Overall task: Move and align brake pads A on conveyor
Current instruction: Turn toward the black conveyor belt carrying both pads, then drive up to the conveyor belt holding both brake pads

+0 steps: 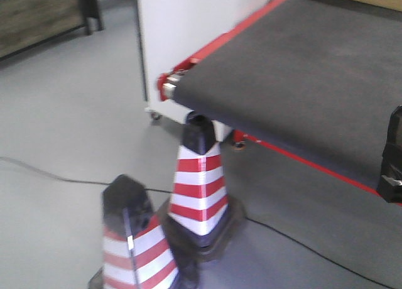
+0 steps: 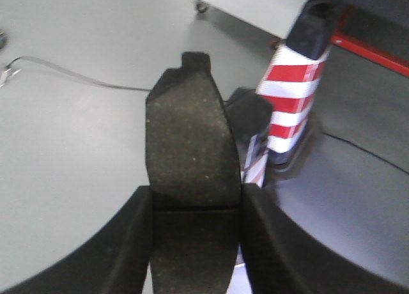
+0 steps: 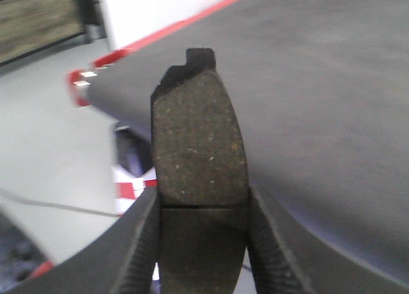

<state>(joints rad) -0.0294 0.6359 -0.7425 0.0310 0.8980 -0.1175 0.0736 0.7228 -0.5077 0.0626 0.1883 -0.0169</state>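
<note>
The left gripper (image 2: 197, 204) is clamping one brake pad A (image 2: 188, 134) by its long edges, beside the conveyor (image 3: 319, 83), not over it. The right gripper (image 3: 203, 208) is clamping a second brake pad A (image 3: 199, 134) above the conveyor's end. Both are probably stiff, dense and rough, so gripping across the groove suits them.

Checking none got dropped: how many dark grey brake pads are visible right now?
2. One dark grey curved brake pad is clamped in the left tool; a second brake pad in the right tool. More may be out of view.
</note>
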